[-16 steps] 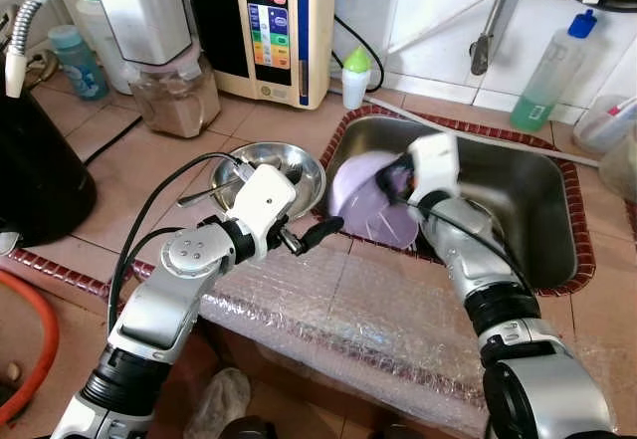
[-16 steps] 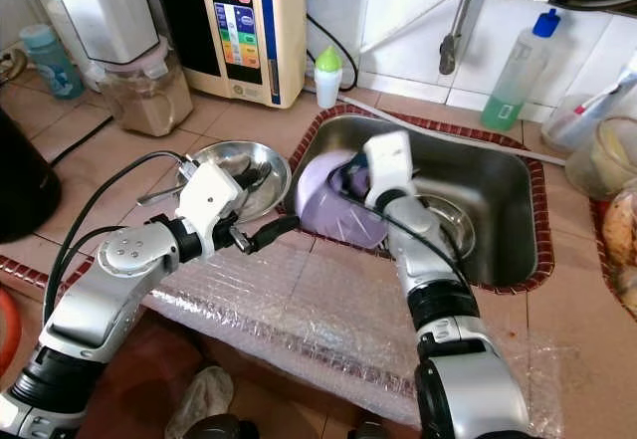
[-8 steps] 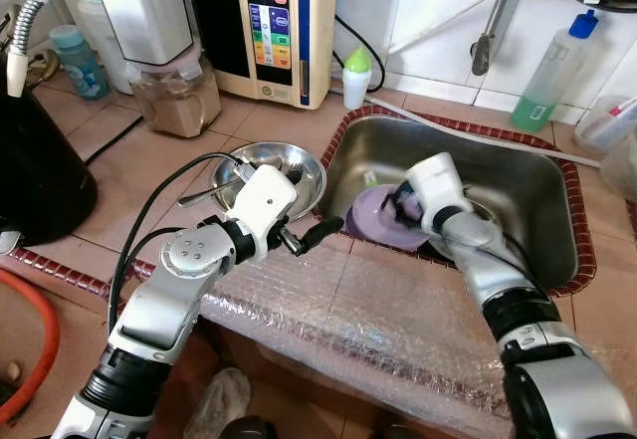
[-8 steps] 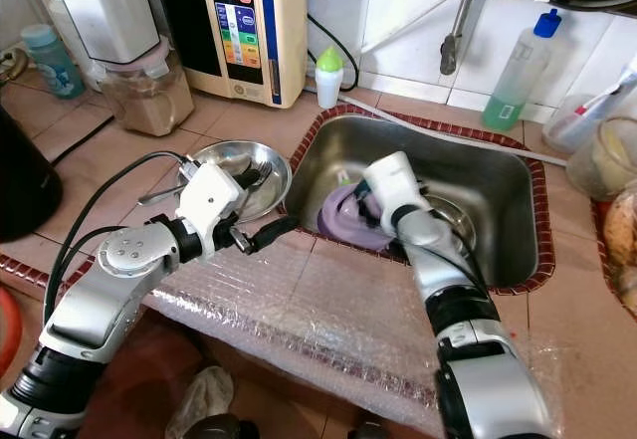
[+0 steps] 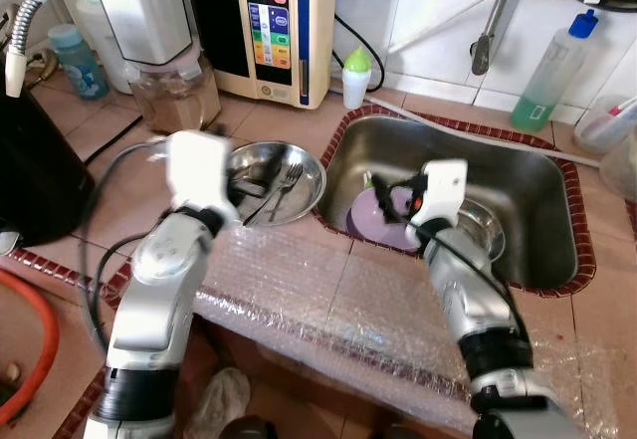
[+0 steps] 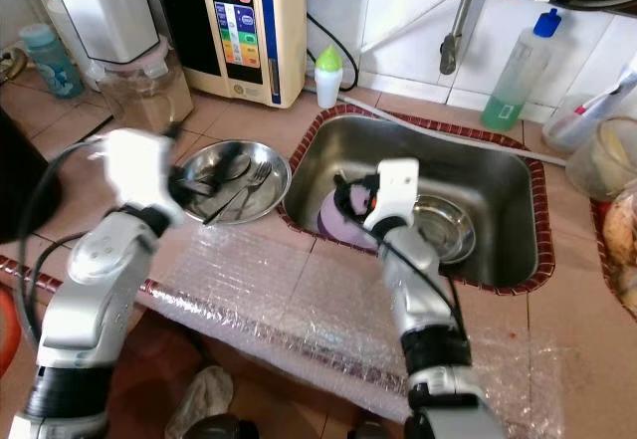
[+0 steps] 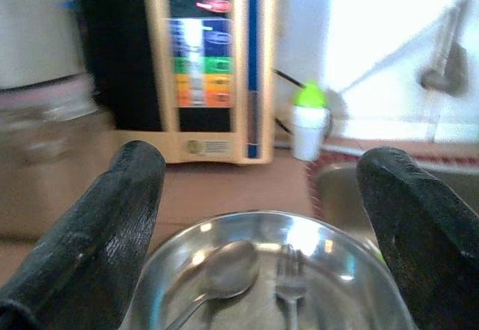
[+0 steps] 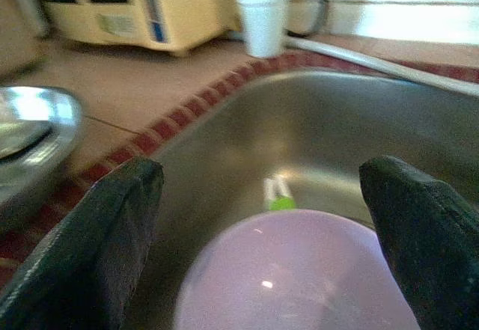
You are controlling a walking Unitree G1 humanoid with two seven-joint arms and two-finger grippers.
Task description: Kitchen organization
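Note:
A lilac plate (image 5: 378, 224) lies flat on the floor of the steel sink (image 5: 542, 185), beside a steel bowl (image 5: 482, 236) that also sits in the sink. My right gripper (image 5: 391, 188) hovers just above the plate, open and empty; in the right wrist view its fingers (image 8: 82, 255) stand wide on either side of the plate (image 8: 299, 285). On the counter left of the sink rests a second steel bowl (image 5: 299, 192) holding a spoon (image 7: 224, 269) and a fork (image 7: 288, 285). My left gripper (image 5: 254, 175) is over that bowl, open, with nothing in it.
A beige water machine (image 5: 279, 21), a blender jar (image 5: 174, 96) and a green-capped white bottle (image 5: 355, 76) line the back of the tiled counter. A green soap bottle (image 5: 547, 66) stands behind the sink. Bubble wrap (image 5: 328, 300) covers the counter's front edge. A black appliance (image 5: 35, 175) is at far left.
My right gripper lowered the tilted lilac plate flat into the sink, let it go and lifted off. My left arm swung from the counter's front edge to over the steel bowl.

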